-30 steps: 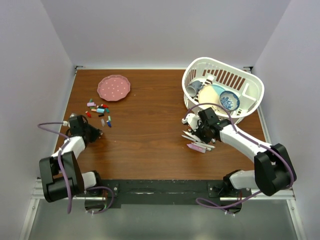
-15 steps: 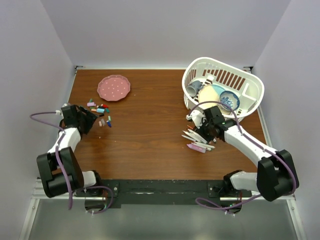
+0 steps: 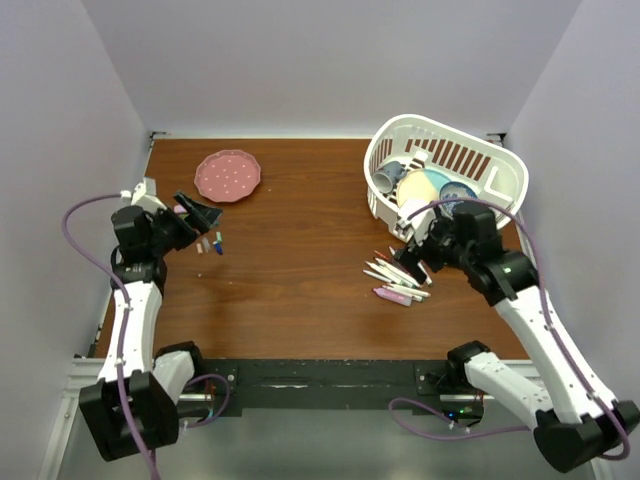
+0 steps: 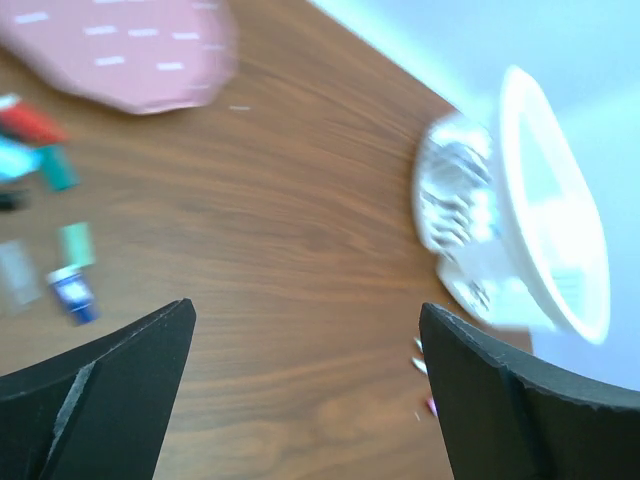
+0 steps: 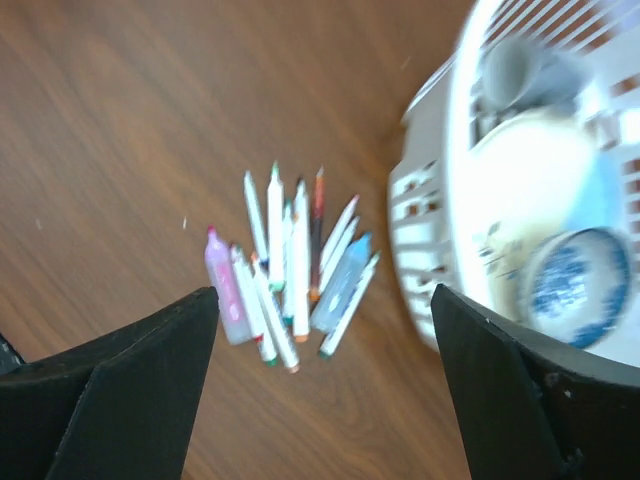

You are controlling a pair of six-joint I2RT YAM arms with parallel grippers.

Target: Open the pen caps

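Several loose pen caps (image 3: 210, 242) lie on the brown table at the left, below the pink plate. In the left wrist view they show at the left edge: a red cap (image 4: 30, 122), a teal one (image 4: 57, 167), a green one (image 4: 76, 245) and a blue one (image 4: 73, 294). My left gripper (image 3: 204, 213) (image 4: 307, 310) hangs raised over them, open and empty. Uncapped pens (image 3: 398, 277) (image 5: 290, 255) lie in a pile, with a pink highlighter (image 5: 224, 288) and a blue one (image 5: 345, 282). High above that pile my right gripper (image 3: 418, 240) (image 5: 325, 292) is open with nothing in it.
A pink plate (image 3: 228, 175) (image 4: 130, 50) sits at the back left. A white basket (image 3: 500, 165) (image 5: 425, 200) holding a mug, a plate and a blue patterned bowl stands at the back right, close to the pens. White walls enclose the table.
Both grippers opened and rose off the table. The left arm swung back and up from near the caps. The right arm lifted away from the pen pile toward the basket.
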